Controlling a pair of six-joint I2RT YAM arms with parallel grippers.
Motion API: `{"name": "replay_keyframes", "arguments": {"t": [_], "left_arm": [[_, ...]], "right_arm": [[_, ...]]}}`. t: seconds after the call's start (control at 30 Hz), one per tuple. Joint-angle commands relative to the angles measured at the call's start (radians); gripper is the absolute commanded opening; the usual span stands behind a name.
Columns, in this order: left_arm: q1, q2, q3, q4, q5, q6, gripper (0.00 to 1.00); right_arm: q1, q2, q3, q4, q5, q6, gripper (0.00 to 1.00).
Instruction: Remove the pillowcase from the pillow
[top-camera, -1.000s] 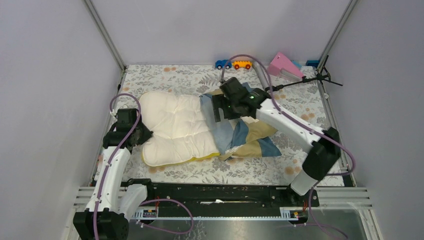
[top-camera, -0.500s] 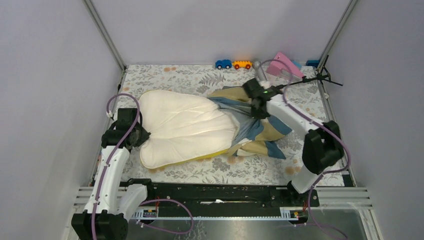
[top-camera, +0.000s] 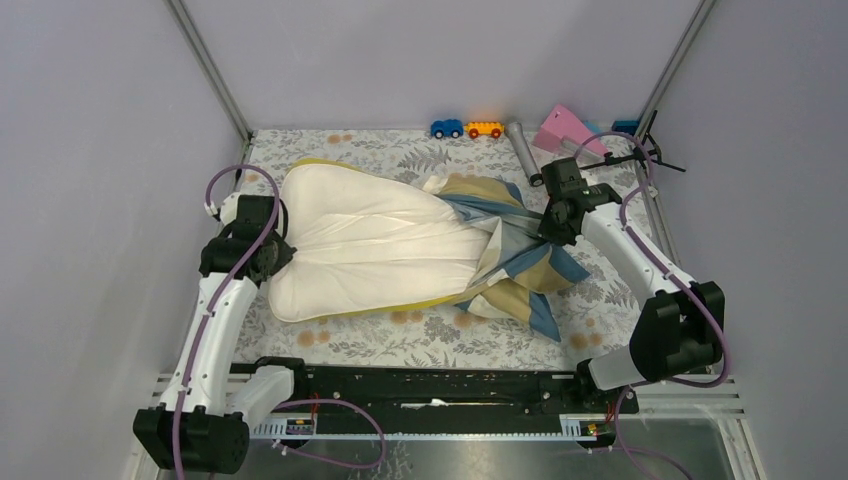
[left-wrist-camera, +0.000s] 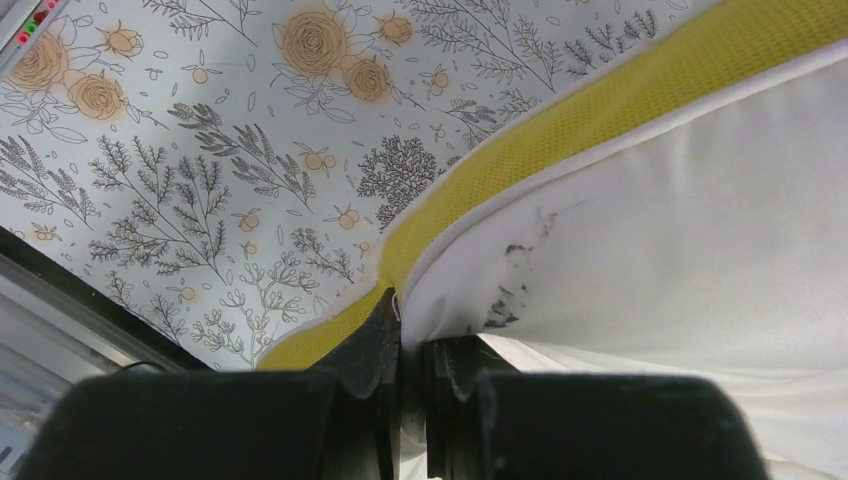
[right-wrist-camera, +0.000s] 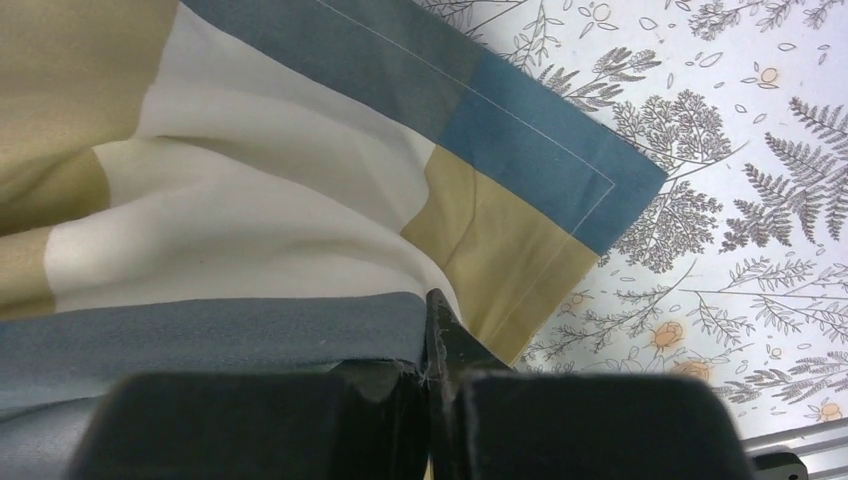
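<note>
The cream-white pillow (top-camera: 370, 245) with yellow edge trim lies stretched across the table's middle-left. Its right end is still inside the blue, tan and cream patchwork pillowcase (top-camera: 510, 255), which is bunched and pulled taut to the right. My left gripper (top-camera: 268, 254) is shut on the pillow's left edge; the left wrist view shows white fabric and yellow trim (left-wrist-camera: 560, 130) pinched between its jaws (left-wrist-camera: 412, 330). My right gripper (top-camera: 549, 226) is shut on the pillowcase, with blue fabric (right-wrist-camera: 220, 330) clamped between the jaws (right-wrist-camera: 432, 345).
A grey floral covering (top-camera: 400, 160) spreads over the table. Along the back edge stand a blue toy car (top-camera: 446, 128), an orange toy car (top-camera: 484, 129), a grey cylinder (top-camera: 523, 146) and a pink wedge (top-camera: 566, 128). A black stand (top-camera: 640, 152) sits at the back right.
The right gripper closed on the pillowcase and pulled it right, uncovering more pillow. The left arm drew the pillow's left edge slightly back and left, so the pillow is stretched.
</note>
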Motion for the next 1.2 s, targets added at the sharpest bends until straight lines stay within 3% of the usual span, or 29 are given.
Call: {"name": "replay_keyframes", "arguments": {"t": [0.0,0.1,0.17,0.23,0.27,0.3,0.4,0.63,0.77,1.17], "left_arm": [[0.056,-0.028,0.036,0.02,-0.328,0.101,0.0],[0.056,-0.029,0.034,0.057,-0.114,0.173,0.14],[0.056,-0.027,0.039,0.07,0.002,0.183,0.35],[0.056,-0.031,0.04,0.09,0.1,0.183,0.65],[0.056,-0.036,0.041,0.101,0.13,0.183,0.74],[0.056,-0.041,0.042,0.112,0.15,0.184,0.8],[0.056,-0.041,0.056,0.143,0.208,0.199,0.98],[0.056,0.061,0.094,0.217,0.35,0.235,0.99],[0.056,0.174,0.125,0.239,0.416,0.273,0.99],[0.057,0.509,0.205,0.286,0.381,0.346,0.99]], "right_arm": [[-0.072,-0.043,0.026,0.001,0.112,-0.102,0.01],[-0.068,-0.08,0.002,0.104,-0.306,-0.19,0.12],[-0.061,-0.121,-0.041,0.183,-0.442,-0.153,0.23],[-0.048,-0.147,-0.063,0.213,-0.488,-0.135,0.41],[-0.04,-0.148,-0.056,0.209,-0.481,-0.136,0.57],[-0.034,-0.146,-0.036,0.195,-0.472,-0.149,0.77],[-0.007,-0.123,0.037,0.143,-0.421,-0.2,0.97],[0.12,-0.035,0.262,0.093,-0.306,-0.287,1.0],[0.186,0.117,0.431,0.043,-0.238,-0.377,1.0],[0.275,0.539,0.824,-0.032,-0.263,-0.453,1.0]]}}
